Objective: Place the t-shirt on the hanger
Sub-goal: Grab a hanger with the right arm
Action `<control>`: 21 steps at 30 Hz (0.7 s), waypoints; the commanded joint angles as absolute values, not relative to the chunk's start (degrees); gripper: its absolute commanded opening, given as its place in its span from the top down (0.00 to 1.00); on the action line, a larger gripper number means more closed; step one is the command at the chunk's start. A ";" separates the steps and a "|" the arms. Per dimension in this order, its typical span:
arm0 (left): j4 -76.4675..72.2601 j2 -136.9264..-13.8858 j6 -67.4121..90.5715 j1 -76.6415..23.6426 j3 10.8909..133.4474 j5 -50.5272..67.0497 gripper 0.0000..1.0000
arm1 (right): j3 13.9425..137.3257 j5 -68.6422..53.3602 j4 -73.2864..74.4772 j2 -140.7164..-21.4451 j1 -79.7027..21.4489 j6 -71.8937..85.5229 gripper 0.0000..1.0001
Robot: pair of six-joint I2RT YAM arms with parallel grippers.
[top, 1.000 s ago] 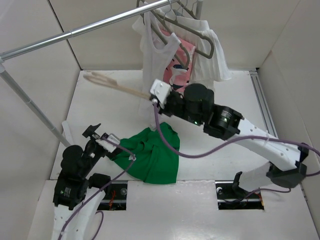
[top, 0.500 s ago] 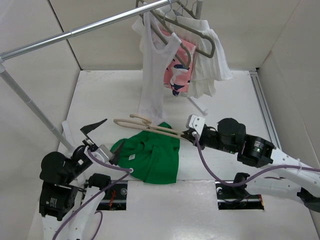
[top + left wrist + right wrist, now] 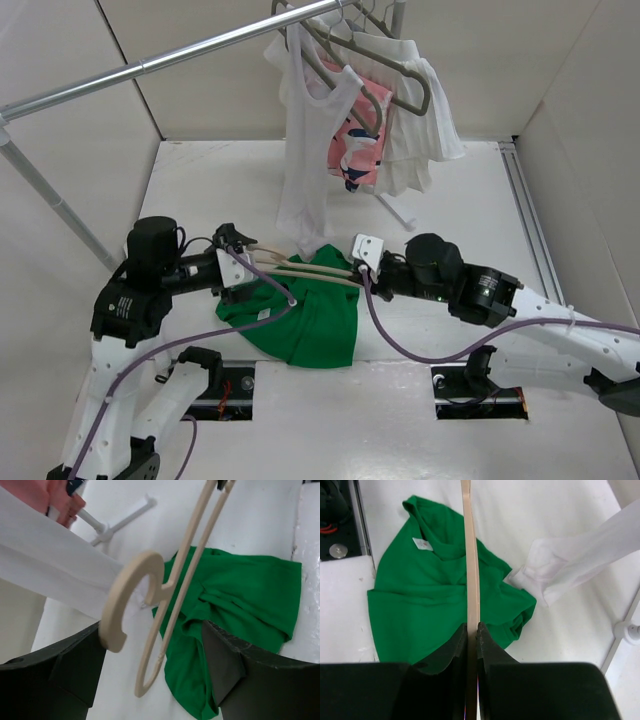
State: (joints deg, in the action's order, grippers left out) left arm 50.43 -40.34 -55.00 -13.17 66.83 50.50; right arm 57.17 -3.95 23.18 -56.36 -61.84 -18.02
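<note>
jaws of the right gripper (image 3: pixel 471 628) clenched on the thin edge of the pale beige plastic clothes hanger (image 3: pixel 471 555), far out on one thick rounded arm. jaws of the left gripper (image 3: pixel 152 630) spread wide, grasping nothing, with the curved hook (image 3: pixel 125 587) of that hanger framed between the two dark fingers (image 3: pixel 70 670); cannot tell whether touched by either.

hanger held roughly level over the bright green cotton t-shirt (image 3: pixel 310 320), reaching from right gripper towards left; contact with the cloth not clear from any view. t-shirt lying crumpled on the white table (image 3: pixel 200 190) near its front edge, about midway across, with collar and small white neck label (image 3: pixel 421 543) on the left gripper's side and the far side bunched in folds. hem of a white tank top (image 3: pixel 580 555) hanging down from the metal rail (image 3: pixel 200 47), just beside the green cloth; touching or not, cannot tell.

judging by look: soft, light, limp stuff, sure to sag and fold wherever pinched. no risk of breakage, some risk of catching two layers at once. best taken at the collar rim beside the label, one layer only, so as to open the neck for a hanger arm. hanger by contrast stiff, smooth, probably slippery, likely to pivot in a pinch at one end; better steadied near the hook by the free left gripper before any threading.
</note>
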 commanded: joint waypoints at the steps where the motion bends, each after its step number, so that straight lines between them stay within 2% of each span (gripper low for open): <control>1: 55.47 -40.17 -61.35 -13.62 67.59 52.13 0.30 | 58.45 -5.97 17.31 -54.58 -61.52 -18.46 1.00; 3: 52.05 -40.17 -59.77 -13.62 66.80 52.12 0.40 | 58.45 -6.59 16.79 -54.58 -61.52 -18.46 1.00; 4: 50.99 -40.17 -58.72 -13.62 66.80 52.12 0.48 | 58.45 -6.59 16.79 -55.10 -61.52 -18.46 1.00; 5: 50.02 -40.17 -56.45 -13.62 66.80 52.12 0.62 | 58.45 -7.20 16.27 -55.11 -61.52 -18.46 1.00; 6: 47.83 -40.69 -54.60 -13.62 67.41 52.64 0.79 | 58.45 -7.21 16.26 -55.80 -61.52 -18.46 1.00; 10: 46.41 -39.47 -52.38 -13.62 67.94 53.44 0.74 | 57.92 -7.91 15.74 -56.43 -61.52 -18.46 1.00; 11: 46.41 -38.85 -52.38 -13.62 67.94 53.44 0.77 | 57.92 -7.91 15.73 -56.43 -61.52 -18.46 1.00; 14: 46.41 -38.33 -50.98 -13.62 67.94 52.74 0.96 | 57.39 -7.91 15.21 -56.95 -61.52 -18.46 1.00; 15: 46.41 -38.32 -50.98 -13.62 67.42 52.73 1.00 | 57.39 -8.43 15.21 -57.48 -61.52 -18.46 1.00; 19: 45.88 -37.79 -50.27 -13.62 67.41 51.68 1.00 | 57.92 -8.44 15.90 -59.50 -61.52 -18.98 0.99; 20: 45.88 -37.79 -50.27 -13.62 67.41 51.68 1.00 | 58.96 -8.44 16.52 -60.89 -61.52 -19.59 0.86; 21: 46.57 -37.79 -50.80 -13.62 67.41 51.68 1.00 | 60.28 -9.66 17.65 -62.74 -61.52 -20.12 0.47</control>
